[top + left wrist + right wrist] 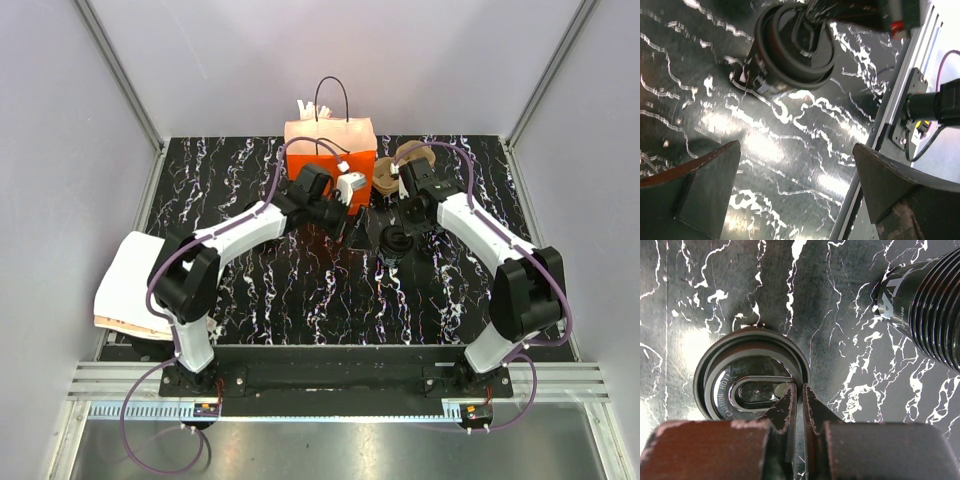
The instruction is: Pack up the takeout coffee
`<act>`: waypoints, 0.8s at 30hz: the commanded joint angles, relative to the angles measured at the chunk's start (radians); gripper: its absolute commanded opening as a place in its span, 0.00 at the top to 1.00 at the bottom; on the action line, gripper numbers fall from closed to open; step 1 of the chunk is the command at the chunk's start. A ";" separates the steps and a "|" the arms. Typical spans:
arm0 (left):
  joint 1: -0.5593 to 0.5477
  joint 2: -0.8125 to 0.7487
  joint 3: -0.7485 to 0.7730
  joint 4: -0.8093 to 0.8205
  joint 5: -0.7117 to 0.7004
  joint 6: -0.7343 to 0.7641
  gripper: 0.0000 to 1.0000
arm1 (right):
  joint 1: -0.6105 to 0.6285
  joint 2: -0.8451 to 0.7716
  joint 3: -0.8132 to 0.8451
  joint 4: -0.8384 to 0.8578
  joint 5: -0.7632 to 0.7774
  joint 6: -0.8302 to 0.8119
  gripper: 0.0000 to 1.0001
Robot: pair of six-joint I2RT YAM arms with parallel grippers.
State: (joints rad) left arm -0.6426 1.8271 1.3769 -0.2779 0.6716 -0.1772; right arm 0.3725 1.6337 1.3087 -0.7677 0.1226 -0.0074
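The takeout coffee (394, 244) is a small black cup with a black lid, in front of the orange paper bag (330, 150). My right gripper (402, 232) is above it. In the right wrist view the gripper (801, 390) is shut on the lid's rim, one finger over the lid (747, 377) and one outside it. My left gripper (347, 218) hangs open and empty just left of the cup, near the bag's front. Its view shows the cup (785, 55) beyond the spread fingers (710, 185). I cannot tell whether the cup rests on the table.
A black ribbed cylinder (927, 305) lies on the table close to the cup. Brown round pieces (400, 165) stand right of the bag. A white and tan stack (130, 285) lies at the left edge. The table's metal rail (900, 100) is near.
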 commanded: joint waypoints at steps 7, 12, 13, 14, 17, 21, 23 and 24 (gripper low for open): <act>-0.034 0.070 0.079 0.051 -0.064 -0.054 0.01 | 0.002 -0.026 0.015 0.027 -0.049 0.052 1.00; -0.045 0.078 0.077 0.049 -0.086 -0.057 0.01 | 0.002 -0.057 0.003 0.034 -0.073 0.050 0.98; -0.046 0.080 0.077 0.051 -0.086 -0.059 0.01 | 0.002 -0.061 0.000 0.036 -0.093 0.053 0.94; -0.048 0.080 0.077 0.052 -0.089 -0.059 0.01 | 0.002 -0.070 -0.002 0.038 -0.103 0.052 0.92; -0.052 0.089 0.082 0.054 -0.086 -0.065 0.01 | 0.002 -0.089 -0.005 0.038 -0.120 0.050 0.77; -0.061 0.109 0.093 0.052 -0.092 -0.073 0.01 | 0.002 -0.103 -0.011 0.039 -0.121 0.047 0.59; -0.062 0.118 0.099 0.052 -0.092 -0.077 0.01 | 0.002 -0.107 -0.012 0.039 -0.121 0.044 0.54; -0.062 0.123 0.100 0.052 -0.090 -0.080 0.01 | 0.002 -0.110 -0.012 0.039 -0.120 0.046 0.52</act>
State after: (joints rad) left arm -0.6991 1.9308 1.4307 -0.2611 0.5953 -0.2390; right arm 0.3710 1.5703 1.3010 -0.7521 0.0151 0.0360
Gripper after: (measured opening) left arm 0.987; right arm 0.448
